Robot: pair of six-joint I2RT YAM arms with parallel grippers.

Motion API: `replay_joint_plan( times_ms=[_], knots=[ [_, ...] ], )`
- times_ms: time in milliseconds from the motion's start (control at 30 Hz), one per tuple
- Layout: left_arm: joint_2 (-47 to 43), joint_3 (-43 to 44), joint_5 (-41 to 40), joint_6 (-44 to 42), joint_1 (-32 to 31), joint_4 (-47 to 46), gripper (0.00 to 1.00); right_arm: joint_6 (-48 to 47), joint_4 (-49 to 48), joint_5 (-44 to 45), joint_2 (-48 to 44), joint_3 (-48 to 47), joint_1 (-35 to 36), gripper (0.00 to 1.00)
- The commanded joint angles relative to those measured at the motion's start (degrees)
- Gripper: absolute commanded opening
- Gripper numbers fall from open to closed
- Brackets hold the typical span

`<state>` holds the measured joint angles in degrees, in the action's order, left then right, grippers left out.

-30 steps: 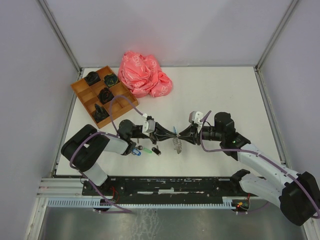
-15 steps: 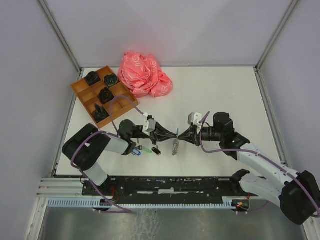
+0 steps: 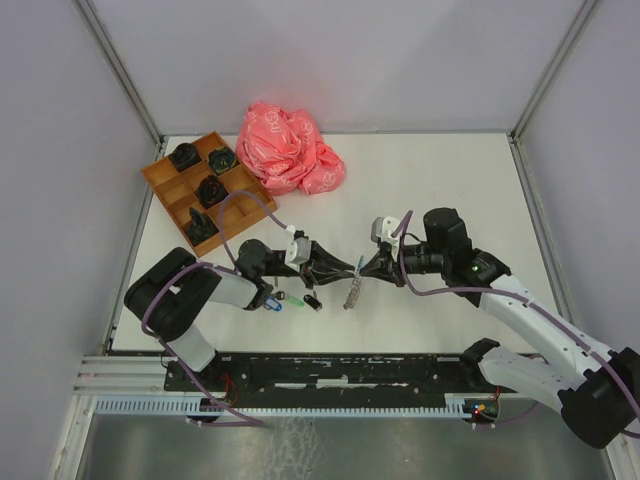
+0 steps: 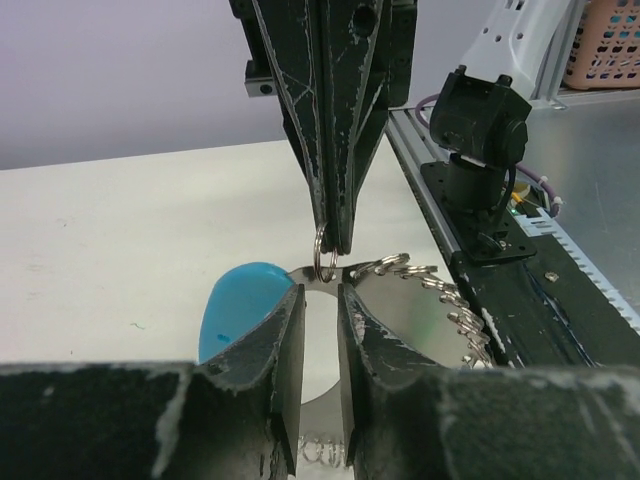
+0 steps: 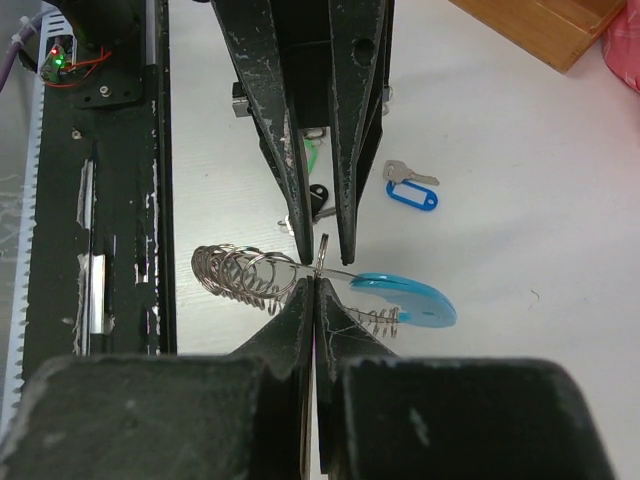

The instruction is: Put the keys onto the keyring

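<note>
The keyring (image 3: 352, 291), a chain of silvery rings with a light blue curved segment (image 4: 238, 308), hangs between my two grippers well above the table. My right gripper (image 5: 315, 285) is shut on it, pinching at a small upright split ring (image 4: 327, 263). Facing it tip to tip, my left gripper (image 4: 320, 297) is open a narrow gap, with the keyring's metal band crossing between its fingers (image 5: 285, 150). Three keys lie on the table under the left arm: blue-tagged (image 5: 412, 192), green-tagged (image 3: 295, 298) and black-tagged (image 3: 313, 301).
A wooden compartment tray (image 3: 160, 180) holding black objects stands at the back left. A crumpled pink bag (image 3: 288, 148) lies behind the grippers. The black base rail (image 3: 330, 370) runs along the near edge.
My left gripper has opened off the keyring while my right gripper has shut on it. The hanging chain has shifted slightly left.
</note>
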<state>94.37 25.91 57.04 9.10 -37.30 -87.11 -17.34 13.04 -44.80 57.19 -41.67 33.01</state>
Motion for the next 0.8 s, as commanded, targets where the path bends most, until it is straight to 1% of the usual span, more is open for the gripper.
replay_joint_plan(
  times_ms=[0, 267, 367, 533, 767],
  knots=[
    [-1.9, 2.3, -0.2, 0.1, 0.2, -4.4, 0.27, -4.5, 10.7, 1.7, 1.0, -7.2, 0.5, 0.01],
    [-5.0, 3.7, 0.2, -3.8, 0.1, 4.7, 0.35, -7.7, 25.0, 6.8, 6.1, -16.1, 1.8, 0.01],
    [-5.4, 4.2, 0.4, -4.6, -0.1, 7.0, 0.36, -8.6, 29.9, 9.4, 8.6, -20.6, 2.6, 0.01],
    [-3.9, 5.3, 0.5, -4.5, -1.0, 7.0, 0.36, -10.3, 36.0, 12.6, 12.4, -25.7, 4.4, 0.01],
    [-1.2, 6.4, 0.3, -1.3, -1.1, 2.9, 0.35, -12.4, 43.0, 16.5, 17.2, -32.3, 6.9, 0.01]
  ],
)
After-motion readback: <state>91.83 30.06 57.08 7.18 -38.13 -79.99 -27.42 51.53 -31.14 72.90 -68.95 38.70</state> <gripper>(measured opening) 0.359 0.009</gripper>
